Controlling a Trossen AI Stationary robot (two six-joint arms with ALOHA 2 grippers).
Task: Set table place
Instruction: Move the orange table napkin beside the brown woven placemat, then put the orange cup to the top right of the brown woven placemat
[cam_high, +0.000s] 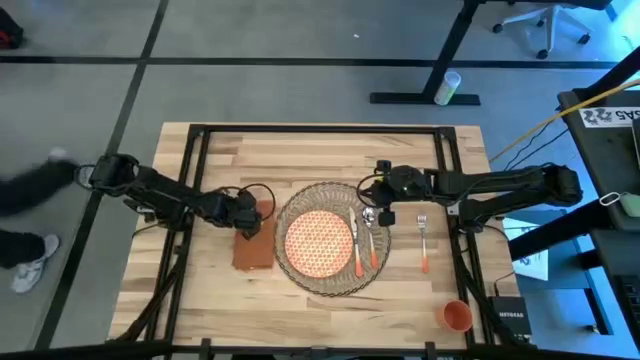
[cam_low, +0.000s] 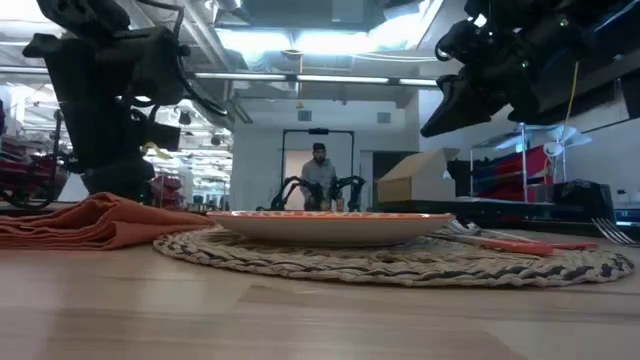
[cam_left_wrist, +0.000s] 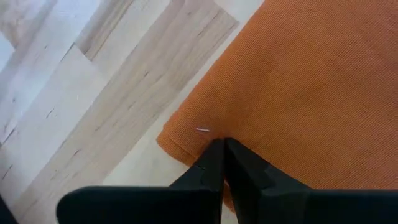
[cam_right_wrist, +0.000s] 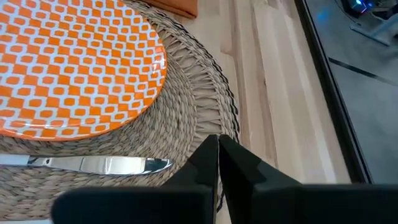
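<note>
We see the placemat (cam_high: 325, 243) at the middle of the worktop (cam_high: 320, 150), carrying the plate (cam_high: 318, 243), with the knife (cam_high: 357, 243) and spoon (cam_high: 371, 238) on its right part. The fork (cam_high: 423, 243) lies on bare wood nearer the right edge, and the cup (cam_high: 457, 316) stands by the near right corner; we cannot tell whether anything is in it. The napkin (cam_high: 253, 243) lies just left of the placemat. The left gripper (cam_left_wrist: 222, 163) sits over the napkin, fingers closed together with nothing between them. The right gripper (cam_right_wrist: 217, 163) hangs over the placemat's edge, fingers likewise pressed together.
</note>
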